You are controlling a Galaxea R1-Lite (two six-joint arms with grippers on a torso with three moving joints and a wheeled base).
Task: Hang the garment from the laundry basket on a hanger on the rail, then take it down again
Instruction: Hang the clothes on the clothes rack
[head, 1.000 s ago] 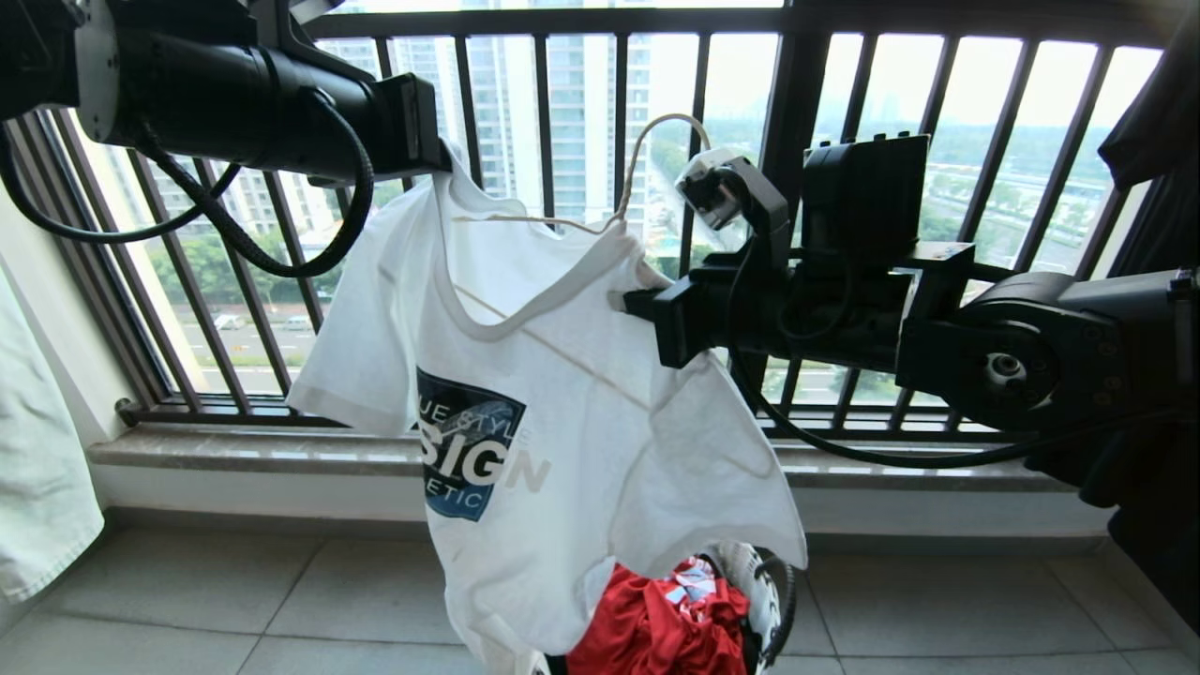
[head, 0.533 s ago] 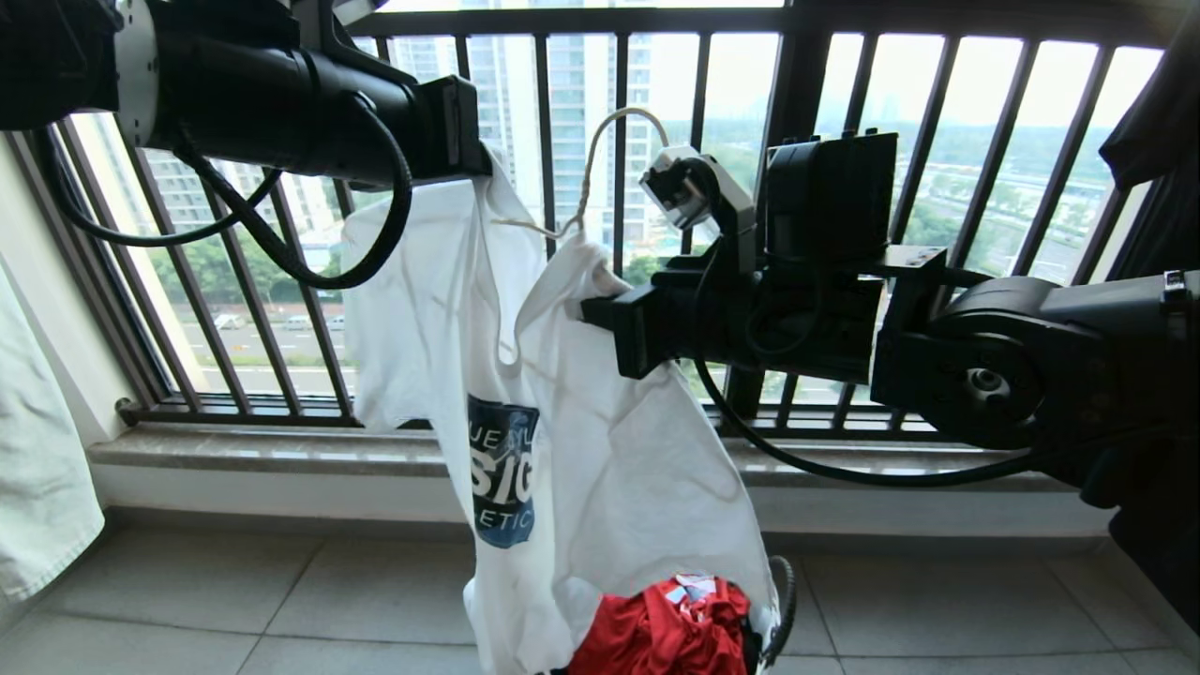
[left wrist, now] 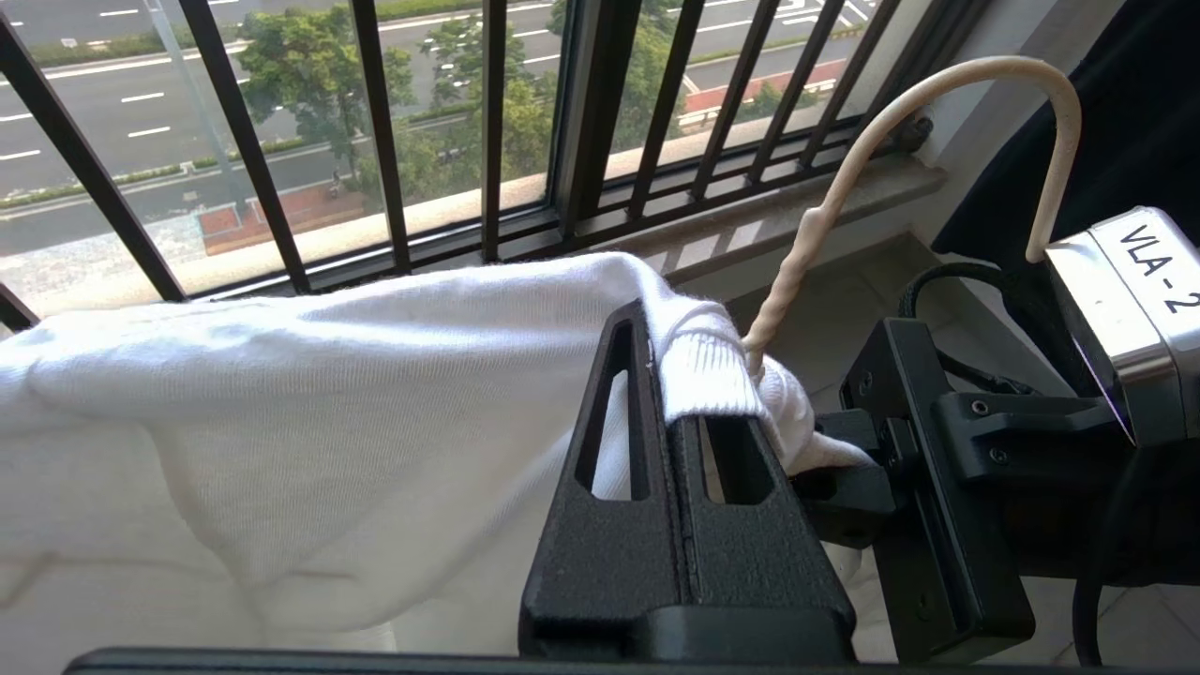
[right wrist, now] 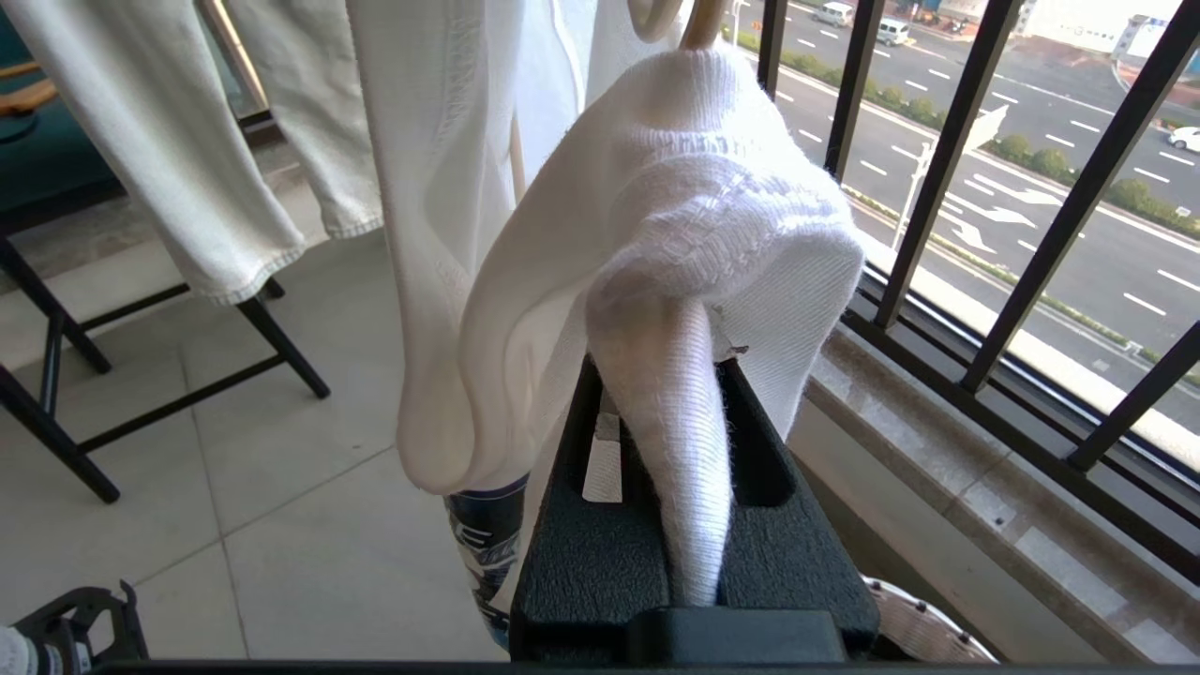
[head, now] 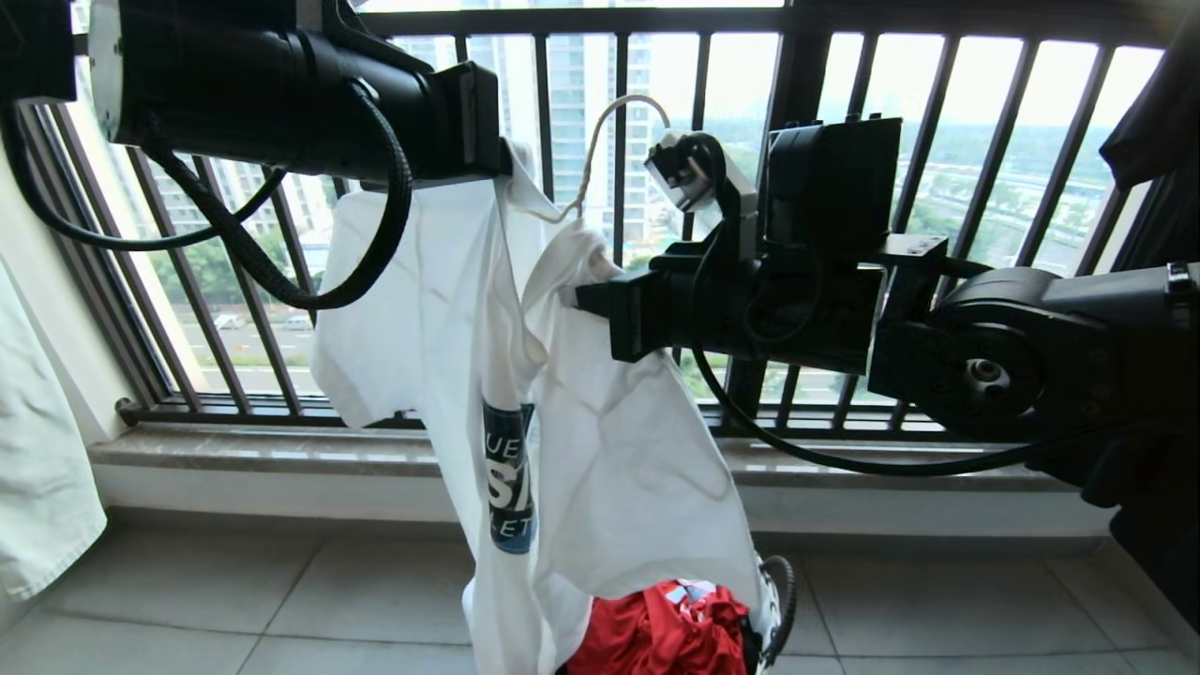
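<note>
Both claws (head: 574, 295) clamp the garment (head: 600, 450).

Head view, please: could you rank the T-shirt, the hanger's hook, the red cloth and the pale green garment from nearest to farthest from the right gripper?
1. T-shirt: pinched in the right gripper at the collar.
2. Hanger's hook: just above the gripper.
3. Red cloth: well below, in the laundry basket.
4. Pale green garment: far off at the picture's left edge.
</note>
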